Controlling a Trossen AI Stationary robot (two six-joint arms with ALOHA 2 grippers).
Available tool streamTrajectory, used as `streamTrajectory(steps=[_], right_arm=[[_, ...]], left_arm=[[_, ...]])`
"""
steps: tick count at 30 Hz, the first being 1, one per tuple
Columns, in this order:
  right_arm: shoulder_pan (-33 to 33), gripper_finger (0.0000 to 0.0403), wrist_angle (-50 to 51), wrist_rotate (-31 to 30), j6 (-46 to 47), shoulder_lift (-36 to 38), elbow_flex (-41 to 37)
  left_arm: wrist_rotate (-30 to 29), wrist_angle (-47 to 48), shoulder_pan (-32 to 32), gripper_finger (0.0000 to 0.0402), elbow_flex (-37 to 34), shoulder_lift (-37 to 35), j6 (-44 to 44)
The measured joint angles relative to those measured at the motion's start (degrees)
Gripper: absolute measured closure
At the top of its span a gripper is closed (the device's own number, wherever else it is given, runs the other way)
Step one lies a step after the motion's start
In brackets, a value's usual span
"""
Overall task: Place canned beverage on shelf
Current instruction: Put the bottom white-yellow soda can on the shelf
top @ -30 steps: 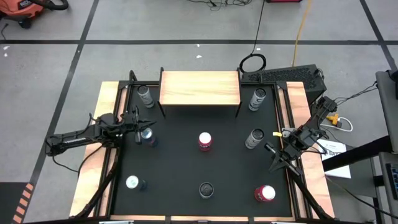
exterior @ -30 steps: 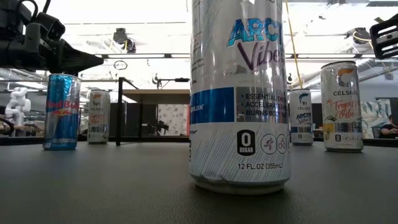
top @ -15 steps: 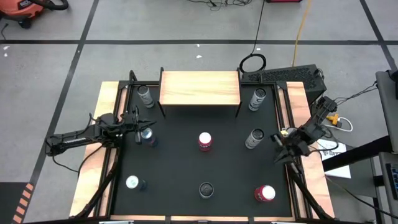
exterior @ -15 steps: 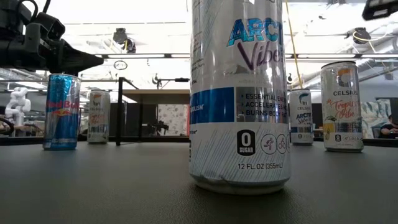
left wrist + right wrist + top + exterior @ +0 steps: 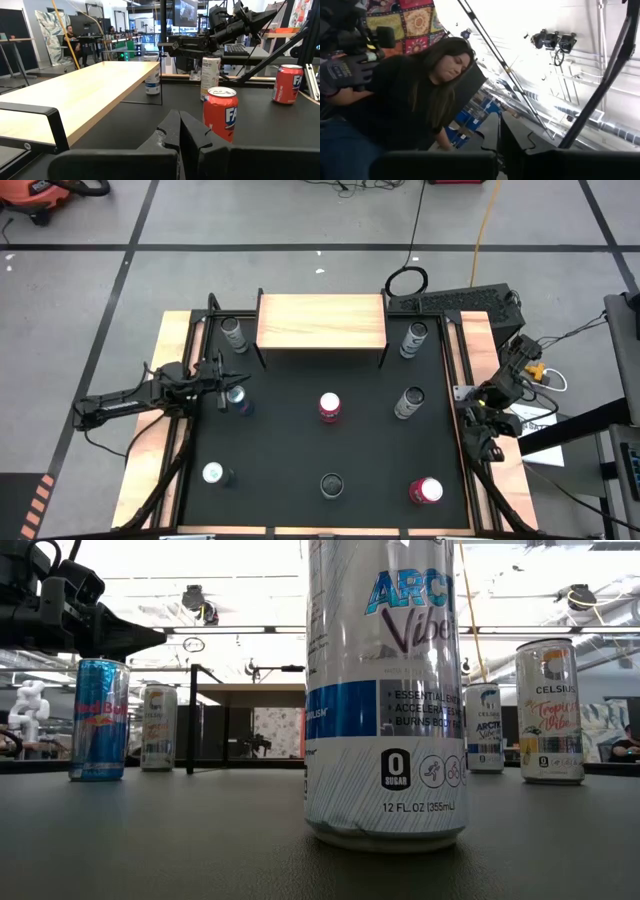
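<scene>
The light-wood shelf stands on thin black legs at the table's far middle; it also shows in the left wrist view. Several cans stand upright on the black table. Among them are a blue can at the left, a red can in the middle and a silver can at the right. My left gripper is shut and empty, hovering just left of the blue can's top. My right gripper is shut and empty at the table's right edge, pointing up into the room.
More cans stand beside the shelf's ends and along the near side. The near-middle can fills the low view. A person shows beyond the table in the right wrist view.
My right gripper has drawn back from the silver can toward the table's right edge and tipped upward, leaving the low view. It stays shut. The cans have not moved.
</scene>
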State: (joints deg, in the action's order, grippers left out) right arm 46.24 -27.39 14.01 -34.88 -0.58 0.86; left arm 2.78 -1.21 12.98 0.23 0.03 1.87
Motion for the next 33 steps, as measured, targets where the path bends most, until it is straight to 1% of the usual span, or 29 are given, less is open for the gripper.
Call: streamTrajectory(steps=[3,6,11,18,20,22,25,28,33], right_arm=[[-0.01,0.0403,-0.69,0.04,1.21,0.00,0.00],[0.00,0.0403,-1.43,-0.45,0.07,0.00,0.29],[0.00,0.0403,-0.44,-0.47,1.12,-0.02,1.64],[-0.01,0.0403,6.28,-0.52,2.46,-0.02,1.79],[-0.01,0.0403,7.52,-0.55,1.70,-0.03,1.80],[0.00,0.0403,7.36,-0.68,0.21,-0.04,1.81],[0.00,0.0403,4.30,-1.02,-1.07,-0.04,1.81],[0.00,0.0403,2.12,-5.62,-0.57,-0.04,1.84],[0.00,0.0403,3.29,-15.58,0.33,-0.32,1.84]], left_arm=[[0.00,0.00,0.00,0.0401,0.01,0.00,0.01],[0.00,0.00,0.00,0.0401,0.01,0.00,0.02],[0.00,0.00,0.01,0.0401,0.02,0.00,0.00],[-0.01,0.00,0.00,0.0401,0.01,0.00,0.18],[-0.02,-0.38,0.01,0.0401,0.00,0.00,2.32],[-0.02,-1.27,0.00,0.0401,0.00,0.00,4.42],[-0.02,-1.40,-0.01,0.0401,0.02,0.00,4.41],[0.00,-1.29,0.01,0.0401,0.02,0.00,1.98],[0.03,-1.95,0.01,0.0401,0.02,0.00,-5.99]])
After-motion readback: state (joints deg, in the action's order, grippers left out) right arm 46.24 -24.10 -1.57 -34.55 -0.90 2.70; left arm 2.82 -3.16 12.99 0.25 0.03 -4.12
